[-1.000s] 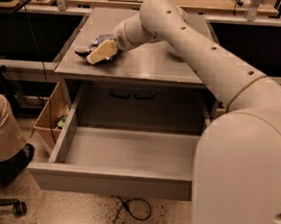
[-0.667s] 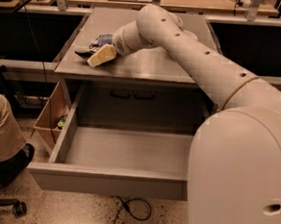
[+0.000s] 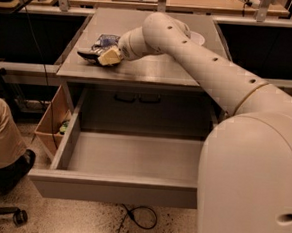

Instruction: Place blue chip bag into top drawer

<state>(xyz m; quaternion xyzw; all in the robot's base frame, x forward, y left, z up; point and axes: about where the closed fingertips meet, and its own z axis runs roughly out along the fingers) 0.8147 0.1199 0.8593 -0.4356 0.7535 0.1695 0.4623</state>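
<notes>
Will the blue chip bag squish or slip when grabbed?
Probably squishes: the blue chip bag looks wrinkled and floppy. Likely light, being small. Its glossy foil might slip from the end effector, now at it on the cabinet top.

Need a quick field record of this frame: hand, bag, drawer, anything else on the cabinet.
blue chip bag: lying on the cabinet top, left side, partly hidden by the hand
hand: low over the cabinet top's left side, at the bag's near edge
top drawer: pulled open below the cabinet top; bag not in it
white bowl: on the cabinet top, mostly hidden behind the arm
task state: bag not yet moved to the drawer
</notes>
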